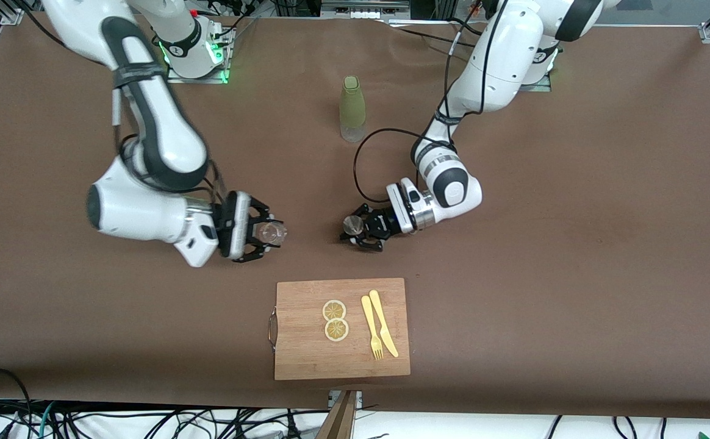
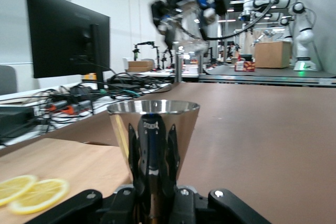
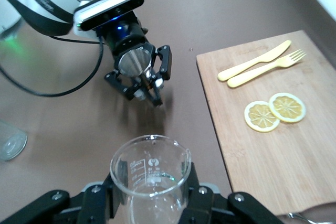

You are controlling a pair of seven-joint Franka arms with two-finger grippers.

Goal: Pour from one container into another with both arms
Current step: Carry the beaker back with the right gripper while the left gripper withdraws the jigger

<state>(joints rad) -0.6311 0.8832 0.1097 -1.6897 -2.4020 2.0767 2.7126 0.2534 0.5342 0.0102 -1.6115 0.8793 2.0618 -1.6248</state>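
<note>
Two tools holding vessels above the counter, facing each other for a pour.

Front view: the right tool [image 1: 265, 234] is gripping a glass beaker [image 1: 271, 232]; the left tool [image 1: 360, 230] is clamping a metal cup [image 1: 352, 225], both over the counter [image 1: 574, 274] just beyond the cutting board [image 1: 342, 329].
Left wrist view: the metal cup [image 2: 153, 129] is standing upright.
Right wrist view: the glass beaker [image 3: 150, 174] should be tipping slowly, but its lip is off to the side of the cup's mouth.

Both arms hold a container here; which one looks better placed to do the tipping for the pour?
Probably right. The right gripper holds the clear glass beaker up in the air, while the left gripper keeps the metal cup upright low over the table, ready to receive.
</note>
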